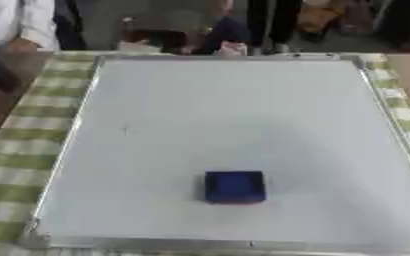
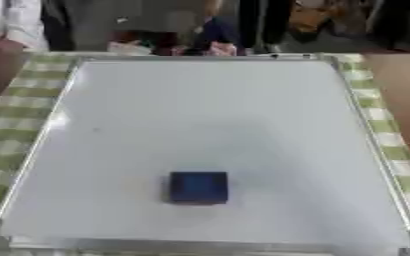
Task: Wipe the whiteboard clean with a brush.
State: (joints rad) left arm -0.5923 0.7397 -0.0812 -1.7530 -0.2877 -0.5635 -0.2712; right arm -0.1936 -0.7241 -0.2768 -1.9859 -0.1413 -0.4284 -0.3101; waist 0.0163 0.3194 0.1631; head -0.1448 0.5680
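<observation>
Whiteboard (image 1: 243,115) near edge in view | brush (image 1: 235,187) lying on it

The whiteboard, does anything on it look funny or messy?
Nothing stands out. The whiteboard lies flat on the checked cloth, with the blue brush sitting on its near part. Only a tiny dark mark shows.
</observation>
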